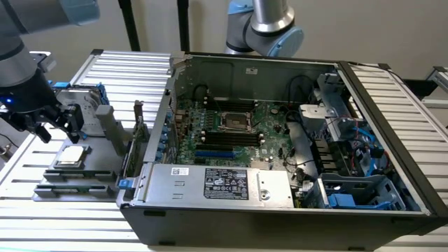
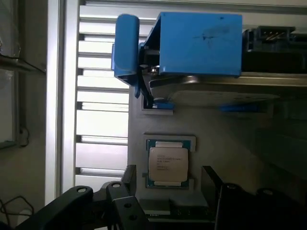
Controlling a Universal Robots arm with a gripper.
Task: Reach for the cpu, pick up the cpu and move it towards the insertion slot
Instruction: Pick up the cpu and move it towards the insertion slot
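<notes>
Gripper released, jaws wide, holding nothing, hanging near the cpu at its 11 o'clock. Cpu lies flat on grey holder. Insertion slot at cpu's 3 o'clock in the exterior view, well apart.

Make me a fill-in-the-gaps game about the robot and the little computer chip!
1. The gripper has its fingers ____ and holds nothing.
2. The chip lies on a grey tray, ____ the computer case.
3. The bracket on the hard drive is coloured ____.
Missing words: open; outside; blue.
</notes>
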